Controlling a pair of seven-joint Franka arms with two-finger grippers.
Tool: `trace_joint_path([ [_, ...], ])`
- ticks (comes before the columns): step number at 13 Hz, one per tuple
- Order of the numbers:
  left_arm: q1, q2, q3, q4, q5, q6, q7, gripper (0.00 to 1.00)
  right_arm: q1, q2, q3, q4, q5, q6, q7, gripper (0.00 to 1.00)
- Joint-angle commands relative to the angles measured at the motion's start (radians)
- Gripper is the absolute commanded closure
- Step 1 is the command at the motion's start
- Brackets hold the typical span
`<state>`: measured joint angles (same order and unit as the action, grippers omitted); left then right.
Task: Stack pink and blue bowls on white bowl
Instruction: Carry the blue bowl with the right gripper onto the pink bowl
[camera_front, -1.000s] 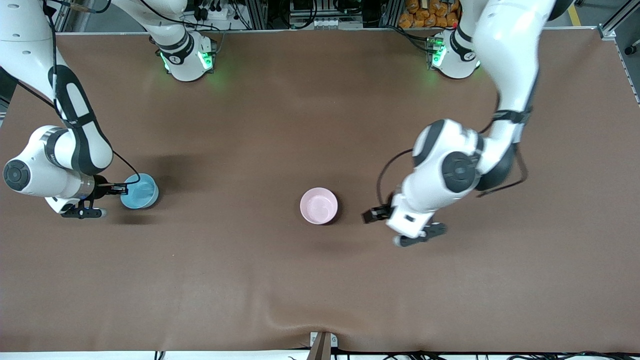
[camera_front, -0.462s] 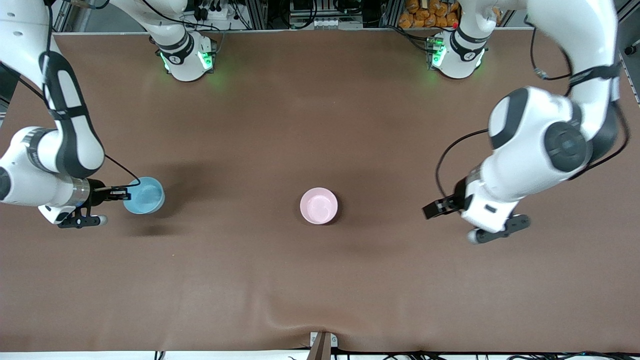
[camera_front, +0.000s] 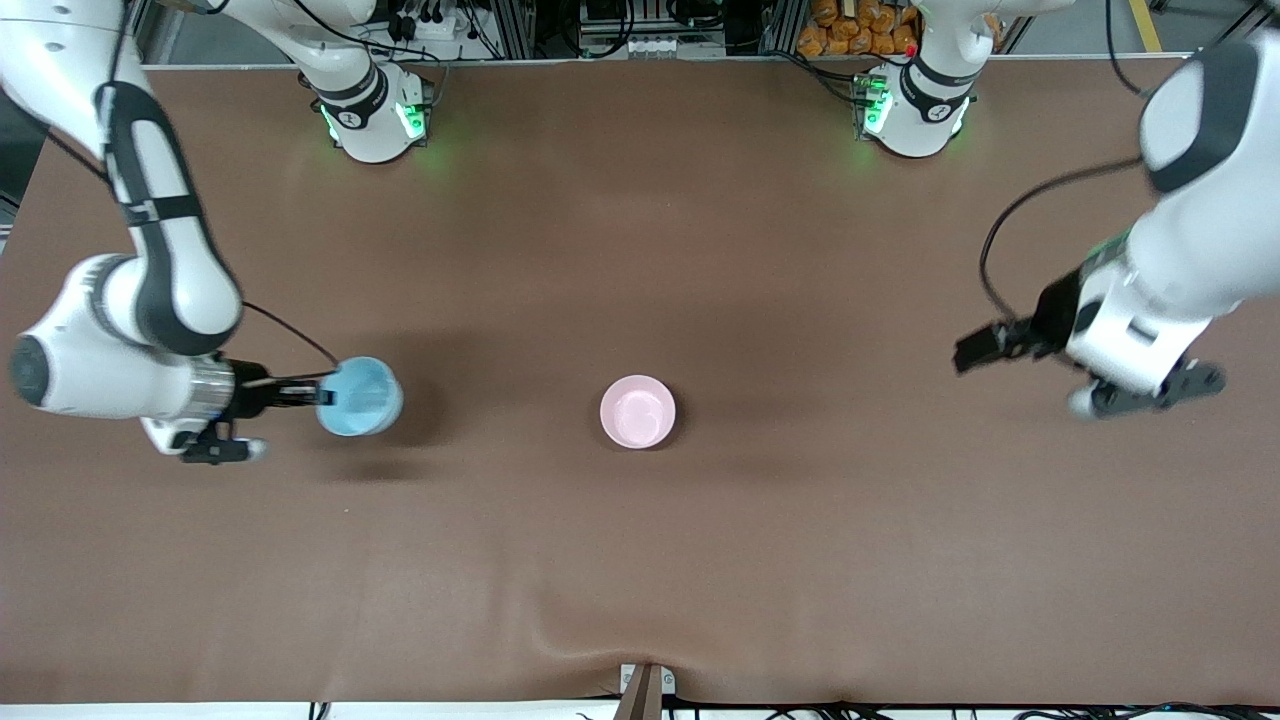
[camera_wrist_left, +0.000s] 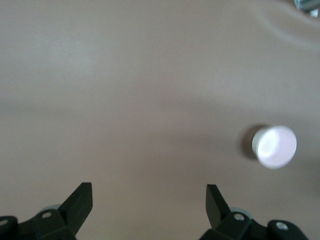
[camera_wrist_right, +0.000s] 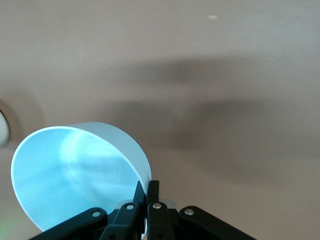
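Front view: right gripper (camera_front: 322, 397) is clamped on the rim of the blue bowl (camera_front: 362, 396), holding it tilted above the brown table (camera_front: 640, 560) toward the right arm's end; its shadow falls on the mat beneath. Pink bowl (camera_front: 638, 411) sits upright at mid-table, well apart from both grippers. It is the only bowl resting on the table here; whether a white one sits under it I can't tell. Left gripper (camera_front: 975, 350) is up over bare mat toward the left arm's end, carrying nothing

Left wrist view: left gripper (camera_wrist_left: 148, 195) has its jaws spread wide with only bare mat between them. The pink bowl (camera_wrist_left: 274, 145) is small and well off, looking washed-out pale

Right wrist view: right gripper (camera_wrist_right: 147, 192) has its fingers (camera_wrist_right: 153, 194) pinched tight on the blue bowl (camera_wrist_right: 75, 175) wall, one inside and one outside the rim. Bowl is empty, lifted off the mat
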<state>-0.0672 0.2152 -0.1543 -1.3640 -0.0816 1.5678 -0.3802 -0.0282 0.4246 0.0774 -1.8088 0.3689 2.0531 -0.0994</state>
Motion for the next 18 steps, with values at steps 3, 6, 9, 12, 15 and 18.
trace_joint_path([
  [3,0.036,-0.166,0.009,-0.075,0.034,-0.098,0.142,0.00,0.221,0.013,-0.007,0.002,0.027,0.133,0.367,1.00],
  [6,0.041,-0.275,0.010,-0.177,0.036,-0.095,0.158,0.00,0.322,0.038,-0.007,0.048,0.027,0.160,0.580,1.00],
  [9,0.044,-0.275,0.019,-0.190,0.034,-0.066,0.187,0.00,0.419,0.103,-0.010,0.144,0.019,0.173,0.769,1.00],
  [12,0.035,-0.231,0.068,-0.150,0.037,-0.037,0.260,0.00,0.465,0.198,-0.011,0.267,0.010,0.174,0.891,1.00],
  [15,0.035,-0.234,0.068,-0.142,0.037,-0.037,0.254,0.00,0.505,0.240,-0.013,0.316,0.007,0.180,0.975,1.00],
  [18,0.050,-0.232,0.059,-0.142,0.037,-0.038,0.261,0.00,0.536,0.266,-0.015,0.315,0.010,0.236,1.021,1.00],
])
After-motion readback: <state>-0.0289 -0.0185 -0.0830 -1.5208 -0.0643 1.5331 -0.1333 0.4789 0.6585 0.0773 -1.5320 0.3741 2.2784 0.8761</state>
